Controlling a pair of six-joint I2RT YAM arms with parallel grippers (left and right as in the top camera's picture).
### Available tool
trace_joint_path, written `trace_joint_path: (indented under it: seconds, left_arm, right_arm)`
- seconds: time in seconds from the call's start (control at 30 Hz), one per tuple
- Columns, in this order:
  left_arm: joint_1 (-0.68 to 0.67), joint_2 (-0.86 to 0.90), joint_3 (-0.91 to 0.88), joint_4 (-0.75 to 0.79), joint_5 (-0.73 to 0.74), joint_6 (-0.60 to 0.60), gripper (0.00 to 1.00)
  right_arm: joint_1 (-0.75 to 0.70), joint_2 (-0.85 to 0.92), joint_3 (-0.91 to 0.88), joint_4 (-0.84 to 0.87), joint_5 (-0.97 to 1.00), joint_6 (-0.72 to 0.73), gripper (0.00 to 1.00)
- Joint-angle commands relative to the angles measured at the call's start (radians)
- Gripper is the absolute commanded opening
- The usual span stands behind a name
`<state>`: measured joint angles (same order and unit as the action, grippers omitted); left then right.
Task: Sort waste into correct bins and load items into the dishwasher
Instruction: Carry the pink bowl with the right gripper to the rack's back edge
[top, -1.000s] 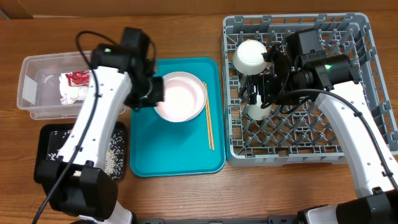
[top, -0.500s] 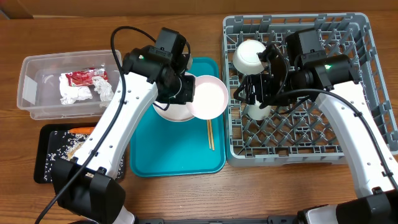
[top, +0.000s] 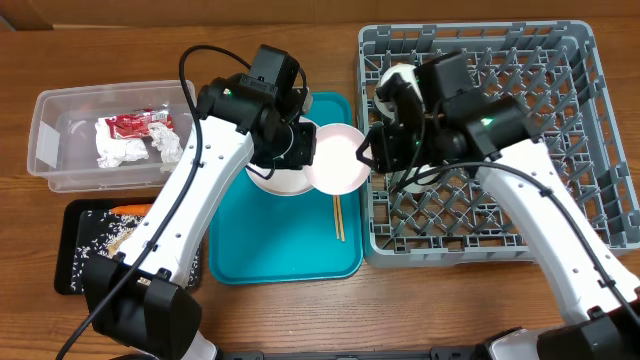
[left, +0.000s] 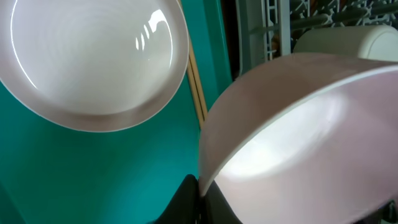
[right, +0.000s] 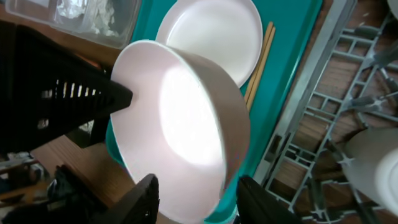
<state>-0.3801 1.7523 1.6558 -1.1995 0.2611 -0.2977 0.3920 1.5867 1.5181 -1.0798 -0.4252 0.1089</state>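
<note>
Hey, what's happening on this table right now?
Two robot arms are clearing up after a meal. The left gripper holds a pale pink bowl by its rim, tilted above the teal tray, while the open right gripper reaches in around its far edge, probably to take it toward the grey rack. A white plate and chopsticks lie on the tray.

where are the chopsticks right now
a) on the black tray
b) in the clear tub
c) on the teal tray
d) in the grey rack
c, the chopsticks lie on the teal tray beside the white plate, below the pink bowl in the left gripper.
</note>
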Motion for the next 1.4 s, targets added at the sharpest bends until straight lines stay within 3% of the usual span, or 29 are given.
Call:
trace_joint_path:
  seconds: [0.0, 0.2, 0.37, 0.5, 0.57, 0.7, 0.73, 0.97, 1.3, 1.37]
  left_arm:
    - [-0.007, -0.013, 0.016, -0.003, 0.036, -0.013, 0.04]
    - [-0.007, -0.013, 0.016, -0.020, 0.036, -0.012, 0.04]
    - [-0.007, -0.013, 0.016, -0.023, 0.036, -0.001, 0.04]
    - [-0.007, -0.013, 0.016, -0.023, 0.037, -0.002, 0.05]
    - [-0.007, -0.013, 0.016, -0.023, 0.037, -0.002, 0.11]
    - [-0.006, -0.013, 0.016, -0.013, 0.067, -0.002, 0.52]
    - [-0.006, -0.013, 0.016, -0.004, 0.080, -0.002, 0.56]
    - [0.010, -0.014, 0.059, 0.011, 0.140, 0.032, 0.62]
    - [0.121, -0.014, 0.232, -0.132, 0.140, 0.096, 0.69]
    - [0.129, -0.013, 0.230, -0.132, 0.138, 0.096, 0.75]
  right_arm:
    - [0.019, 0.002, -0.040, 0.035, 0.053, -0.003, 0.41]
    - [0.018, 0.016, -0.069, 0.070, 0.147, 0.001, 0.38]
    - [0.019, 0.030, -0.077, 0.077, 0.144, 0.032, 0.11]
    - [0.019, 0.032, -0.077, 0.084, 0.144, 0.057, 0.04]
    - [0.019, 0.032, -0.077, 0.088, 0.144, 0.057, 0.04]
    - [0.018, 0.032, -0.077, 0.097, 0.144, 0.057, 0.04]
    - [0.018, 0.032, -0.077, 0.100, 0.144, 0.057, 0.04]
    - [0.010, 0.031, -0.077, 0.105, 0.190, 0.055, 0.04]
    - [-0.130, 0.029, -0.024, 0.232, 0.429, 0.056, 0.04]
    - [-0.164, 0.029, -0.024, 0.270, 0.519, 0.056, 0.04]
